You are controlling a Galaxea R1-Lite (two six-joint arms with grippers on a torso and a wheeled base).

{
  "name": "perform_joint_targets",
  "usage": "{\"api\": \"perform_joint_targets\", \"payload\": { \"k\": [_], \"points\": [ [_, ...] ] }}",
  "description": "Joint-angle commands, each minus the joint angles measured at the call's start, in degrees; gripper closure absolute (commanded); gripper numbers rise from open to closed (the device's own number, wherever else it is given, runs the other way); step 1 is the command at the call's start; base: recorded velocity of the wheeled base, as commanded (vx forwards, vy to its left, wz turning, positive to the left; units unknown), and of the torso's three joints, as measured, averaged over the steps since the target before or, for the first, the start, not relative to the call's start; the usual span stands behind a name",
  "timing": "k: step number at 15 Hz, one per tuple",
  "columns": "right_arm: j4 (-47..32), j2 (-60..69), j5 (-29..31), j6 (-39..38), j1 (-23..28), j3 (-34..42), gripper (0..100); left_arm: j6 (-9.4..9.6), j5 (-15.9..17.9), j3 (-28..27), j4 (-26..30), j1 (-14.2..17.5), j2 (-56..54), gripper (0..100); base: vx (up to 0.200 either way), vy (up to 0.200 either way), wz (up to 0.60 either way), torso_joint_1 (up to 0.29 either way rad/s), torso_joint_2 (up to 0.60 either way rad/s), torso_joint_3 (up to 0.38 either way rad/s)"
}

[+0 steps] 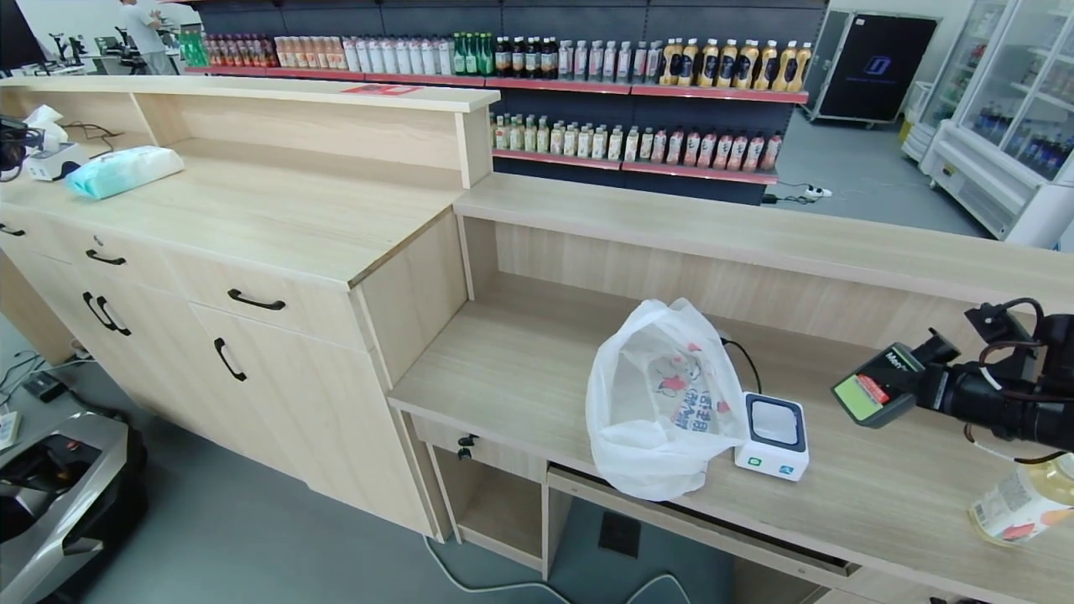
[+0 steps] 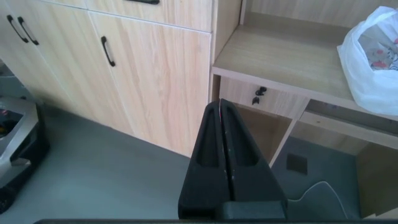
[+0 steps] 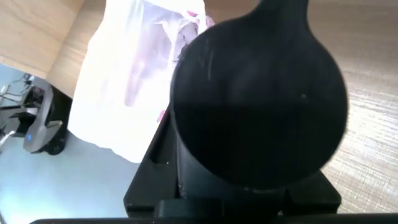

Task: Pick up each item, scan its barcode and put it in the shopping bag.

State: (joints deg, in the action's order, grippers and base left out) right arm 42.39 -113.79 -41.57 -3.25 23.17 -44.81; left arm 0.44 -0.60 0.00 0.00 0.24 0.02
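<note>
Right hand [image 1: 927, 387] clenched on dark bottle [image 1: 873, 387], held in air over right part of table [image 1: 520, 369], near scanner [image 1: 774, 436]. White shopping bag [image 1: 659, 403] stands at table's front edge, against scanner. Pale bottle [image 1: 1019, 503] stands at front right edge. Left hand [image 2: 225, 149] clamped together, empty, above floor [image 2: 93, 155].

1. A light wood-grain checkout counter [image 1: 252, 226] with black-handled drawers [image 1: 256, 300] steps down to a lower desk [image 1: 520, 369].
2. Behind it, dark shelving [image 1: 638, 84] with red edges carries rows of bottled drinks.
3. Glass-door refrigerators [image 1: 1007, 101] stand on the right, and the floor [image 1: 252, 520] is grey.
</note>
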Motion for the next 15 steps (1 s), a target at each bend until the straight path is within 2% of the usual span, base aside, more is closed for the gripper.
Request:
{"api": "perform_joint_targets", "payload": {
  "k": [1, 3, 7, 15],
  "points": [
    [2.44, -2.67, 2.28, 0.09, -0.5, 1.13, 100, 0.0, -0.02, 0.0, 0.0, 0.02, -0.02, 100, 0.0, 0.0, 0.0, 0.0, 0.0, 0.0],
    [3.23, -3.81, 5.62, 0.09, -1.2, 1.31, 100, 0.0, -0.02, 0.0, 0.0, 0.02, -0.02, 100, 0.0, 0.0, 0.0, 0.0, 0.0, 0.0],
    [4.9, -4.69, 5.45, -0.44, -1.9, 2.71, 100, 0.0, -0.02, 0.0, 0.0, -0.07, -0.02, 100, 0.0, 0.0, 0.0, 0.0, 0.0, 0.0],
    [7.97, -8.47, 5.27, -1.75, -4.72, 0.78, 100, 0.0, -0.02, 0.0, 0.0, 0.02, -0.02, 100, 0.0, 0.0, 0.0, 0.0, 0.0, 0.0]
  ]
}}
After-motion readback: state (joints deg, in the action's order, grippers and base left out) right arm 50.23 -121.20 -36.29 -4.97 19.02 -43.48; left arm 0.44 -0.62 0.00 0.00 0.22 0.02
